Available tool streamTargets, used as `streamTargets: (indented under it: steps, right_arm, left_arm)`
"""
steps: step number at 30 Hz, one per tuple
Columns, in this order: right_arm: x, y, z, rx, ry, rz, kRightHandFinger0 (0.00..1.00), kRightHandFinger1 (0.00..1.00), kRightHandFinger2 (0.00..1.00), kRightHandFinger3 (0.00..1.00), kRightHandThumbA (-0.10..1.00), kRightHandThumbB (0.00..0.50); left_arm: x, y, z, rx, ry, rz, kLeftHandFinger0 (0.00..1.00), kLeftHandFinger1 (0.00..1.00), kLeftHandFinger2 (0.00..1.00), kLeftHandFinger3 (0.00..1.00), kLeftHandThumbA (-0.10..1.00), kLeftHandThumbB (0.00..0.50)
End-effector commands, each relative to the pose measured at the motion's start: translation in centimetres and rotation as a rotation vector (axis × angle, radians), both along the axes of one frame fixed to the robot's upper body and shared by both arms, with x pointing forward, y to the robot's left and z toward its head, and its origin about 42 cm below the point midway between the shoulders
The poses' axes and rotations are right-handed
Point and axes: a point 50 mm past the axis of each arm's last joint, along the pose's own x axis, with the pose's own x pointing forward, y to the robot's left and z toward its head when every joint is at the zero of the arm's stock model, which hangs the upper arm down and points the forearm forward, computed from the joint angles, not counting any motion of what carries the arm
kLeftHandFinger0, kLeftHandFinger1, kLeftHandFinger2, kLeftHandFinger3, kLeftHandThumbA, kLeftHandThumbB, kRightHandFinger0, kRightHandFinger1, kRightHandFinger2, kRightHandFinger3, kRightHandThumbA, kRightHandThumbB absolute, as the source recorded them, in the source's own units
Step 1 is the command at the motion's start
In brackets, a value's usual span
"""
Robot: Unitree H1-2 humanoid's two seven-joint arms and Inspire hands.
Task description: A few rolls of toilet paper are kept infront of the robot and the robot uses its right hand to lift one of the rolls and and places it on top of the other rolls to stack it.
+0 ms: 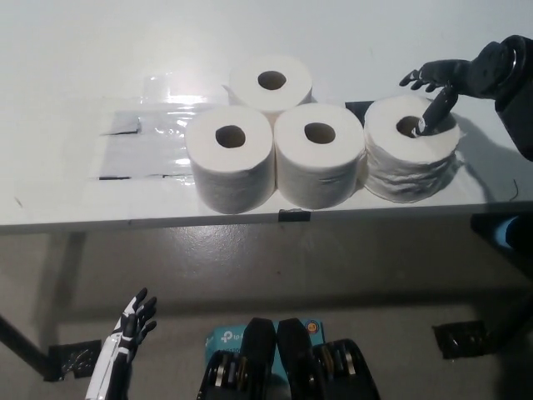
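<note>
A white desk (67,50) fills the upper half of the frame, with a clear plastic sheet (141,142) lying flat at its centre left. Four toilet paper rolls stand on end near the front edge — a back roll (271,81), a left roll (231,162) and a middle roll (319,158) bunched together, and a rumpled right roll (412,162) just beside them. The black right hand (433,83) hovers at upper right, fingers spread, one fingertip dipping into the rumpled roll's core — gripping nothing. The white left hand (133,325) hangs open at lower left, below the desk.
</note>
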Motion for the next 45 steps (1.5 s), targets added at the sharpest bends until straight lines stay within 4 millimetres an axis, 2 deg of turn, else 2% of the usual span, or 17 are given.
streamTargets:
  steps: [1,14,16,19,21,23,25,26,27,28,32,33,35,36,39,40,45]
  right_arm:
    - [0.7,1.4,3.5,0.001,-0.090,0.028,1.00,1.00,1.00,1.00,0.87,0.357]
    - [0.8,1.9,2.5,-0.031,-0.070,-0.046,1.00,1.00,1.00,1.00,0.82,0.363]
    - [0.7,1.9,2.1,-0.030,-0.039,-0.060,0.67,0.97,1.00,1.00,0.84,0.365]
    - [0.6,1.8,1.4,-0.041,-0.035,-0.064,0.63,0.81,1.00,1.00,0.83,0.378]
    - [0.6,1.9,0.9,-0.108,-0.055,-0.048,0.39,0.53,0.66,0.76,0.86,0.335]
    - [0.6,2.0,0.4,-0.163,-0.101,-0.013,0.01,0.01,0.10,0.34,0.84,0.162]
    - [0.6,1.8,0.1,-0.199,-0.137,0.014,0.00,0.00,0.01,0.40,0.91,0.056]
    - [0.6,1.7,0.1,-0.197,-0.137,0.009,0.00,0.00,0.02,0.40,0.92,0.044]
    - [0.6,1.6,0.0,-0.207,-0.145,0.008,0.36,0.37,0.41,0.73,0.95,0.016]
    - [0.6,1.1,-0.2,-0.204,-0.156,0.000,0.51,0.49,0.55,0.83,0.98,0.013]
    - [0.4,-1.0,-0.7,-0.010,-0.142,-0.092,0.14,0.22,0.34,0.67,0.94,0.000]
    - [0.3,-1.4,-0.8,0.022,-0.140,-0.102,0.33,0.44,0.51,0.81,0.93,0.000]
    - [0.2,-2.9,-1.1,0.110,-0.151,-0.142,0.03,0.10,0.22,0.35,0.97,0.013]
    - [0.1,-3.4,-1.2,0.164,-0.149,-0.174,0.01,0.07,0.19,0.34,0.96,0.012]
    - [-0.4,-5.4,-2.4,0.448,-0.106,-0.336,0.00,0.16,0.48,0.30,0.89,0.044]
    - [-0.8,-6.4,-3.2,0.586,-0.071,-0.391,0.00,0.01,0.37,0.23,0.88,0.044]
    - [-2.6,-9.1,-7.3,1.032,0.082,-0.564,0.00,0.00,0.24,0.27,0.88,0.061]
  left_arm:
    - [0.1,0.1,1.1,0.005,-0.064,-0.017,1.00,1.00,1.00,1.00,1.00,0.161]
    - [0.0,0.1,1.0,0.013,-0.072,-0.016,1.00,1.00,1.00,1.00,1.00,0.169]
    - [0.0,0.1,1.1,0.019,-0.077,-0.015,1.00,1.00,1.00,1.00,1.00,0.170]
    - [0.0,0.0,1.1,0.013,-0.077,-0.015,1.00,1.00,1.00,1.00,1.00,0.171]
    - [0.0,0.0,1.1,0.010,-0.074,-0.015,1.00,1.00,1.00,1.00,1.00,0.172]
    - [0.1,0.1,1.1,0.011,-0.082,-0.013,1.00,1.00,1.00,1.00,1.00,0.172]
    - [0.2,0.1,1.2,0.009,-0.088,-0.013,1.00,1.00,1.00,1.00,1.00,0.173]
    - [0.2,0.1,1.2,0.009,-0.089,-0.013,1.00,1.00,1.00,1.00,1.00,0.172]
    - [0.2,0.2,1.2,0.012,-0.087,-0.012,1.00,1.00,1.00,1.00,1.00,0.174]
    - [0.3,0.3,1.3,0.013,-0.087,-0.013,1.00,1.00,1.00,1.00,1.00,0.176]
    - [0.3,0.4,1.4,0.012,-0.085,-0.015,1.00,1.00,1.00,1.00,1.00,0.182]
    - [0.3,0.4,1.4,0.014,-0.085,-0.014,1.00,1.00,1.00,1.00,1.00,0.182]
    - [0.3,0.5,1.4,0.018,-0.083,-0.007,1.00,1.00,1.00,1.00,1.00,0.185]
    - [0.3,0.5,1.4,0.018,-0.084,-0.006,1.00,1.00,1.00,1.00,1.00,0.185]
    - [0.2,0.6,1.3,0.018,-0.078,-0.006,1.00,1.00,1.00,1.00,1.00,0.187]
    - [0.2,0.6,1.3,0.018,-0.077,-0.006,1.00,1.00,1.00,1.00,1.00,0.188]
    - [0.0,0.8,1.1,0.021,-0.073,0.002,1.00,1.00,1.00,1.00,1.00,0.184]
